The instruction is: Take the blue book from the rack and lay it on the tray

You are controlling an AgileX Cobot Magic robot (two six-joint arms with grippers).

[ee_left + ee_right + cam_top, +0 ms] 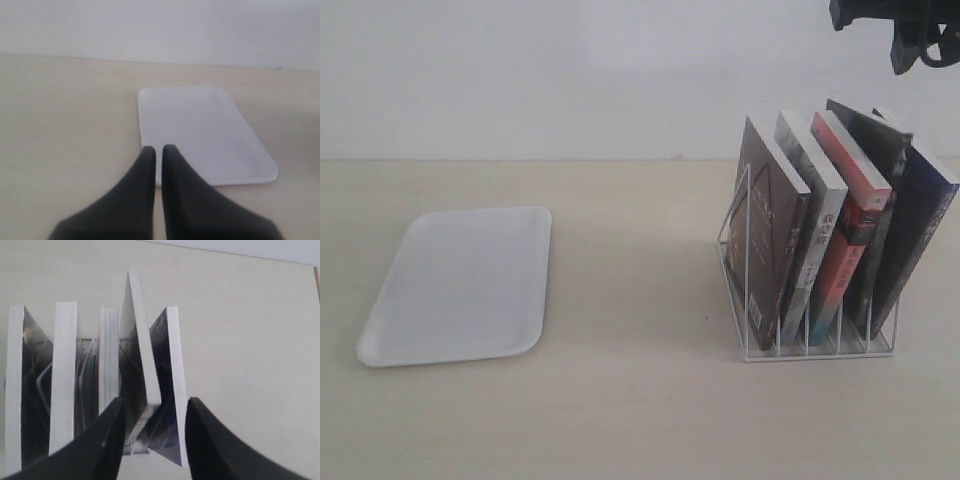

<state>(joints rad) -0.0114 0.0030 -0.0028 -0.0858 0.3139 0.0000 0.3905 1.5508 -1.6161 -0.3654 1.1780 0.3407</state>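
The white wire rack (745,262) stands on the right of the table with several books leaning in its slots. The blue book (922,222) is the rightmost one, dark navy and tilted to the right. In the right wrist view, the blue book (166,405) lies below and between my right gripper's fingers. My right gripper (155,407) is open and hangs well above the books, showing at the top right corner (918,35). The white tray (460,285) lies flat on the left with nothing on it. My left gripper (158,150) is shut on nothing, well back from the tray.
Other books fill the rack: a dark brown one (770,240), a grey one (815,235), a red-orange-spined one (848,250) and a black one (875,150). Light wooden tabletop (640,300) lies between tray and rack. A white wall (570,70) stands behind.
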